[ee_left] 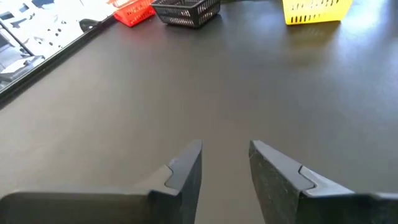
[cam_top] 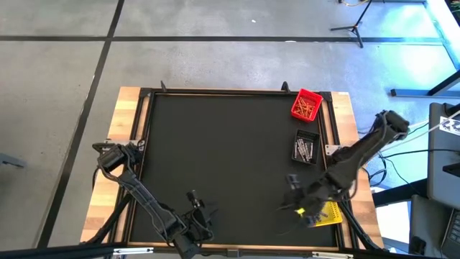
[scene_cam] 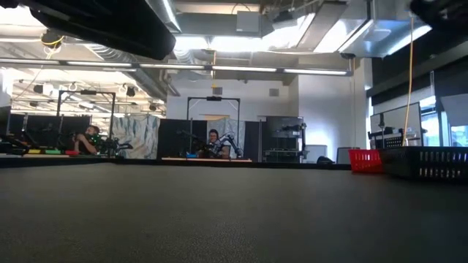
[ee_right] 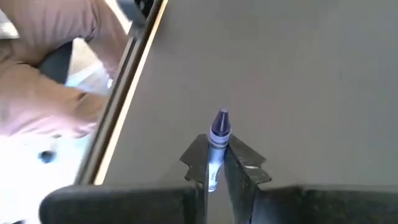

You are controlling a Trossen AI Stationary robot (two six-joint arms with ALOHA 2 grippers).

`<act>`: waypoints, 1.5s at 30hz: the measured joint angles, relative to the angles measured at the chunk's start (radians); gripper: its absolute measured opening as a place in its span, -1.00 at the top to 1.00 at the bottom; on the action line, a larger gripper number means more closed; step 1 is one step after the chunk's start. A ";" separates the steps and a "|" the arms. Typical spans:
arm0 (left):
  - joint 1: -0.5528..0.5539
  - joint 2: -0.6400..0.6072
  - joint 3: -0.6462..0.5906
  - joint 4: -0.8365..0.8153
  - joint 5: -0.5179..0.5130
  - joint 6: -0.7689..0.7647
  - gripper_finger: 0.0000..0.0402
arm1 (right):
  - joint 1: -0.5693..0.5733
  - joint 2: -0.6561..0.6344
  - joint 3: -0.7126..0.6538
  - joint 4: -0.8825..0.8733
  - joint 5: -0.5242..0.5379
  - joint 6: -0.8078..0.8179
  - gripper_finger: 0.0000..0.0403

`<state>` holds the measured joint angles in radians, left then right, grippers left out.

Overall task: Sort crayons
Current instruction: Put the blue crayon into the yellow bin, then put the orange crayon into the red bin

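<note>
I get even, bright overhead light on the mat [cam_top: 223, 158], no hard shadows. Low view: ceiling lamps [scene_cam: 241, 44] glare above the mat, near mat soft. By the yellow bin [ee_left: 313, 10], a pale sheen on the mat. Right wrist: crayon [ee_right: 217, 140] sharp, beyond it blurred.
</note>
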<state>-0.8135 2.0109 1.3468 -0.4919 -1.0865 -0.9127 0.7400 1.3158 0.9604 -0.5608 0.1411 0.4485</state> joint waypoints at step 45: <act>0.048 -0.100 0.151 -0.178 0.533 0.064 0.38 | 0.142 0.063 -0.037 0.003 0.491 0.188 0.02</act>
<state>-0.7657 1.9110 1.4980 -0.6699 -0.5533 -0.8483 0.8818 1.3791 0.9230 -0.5580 0.6318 0.6362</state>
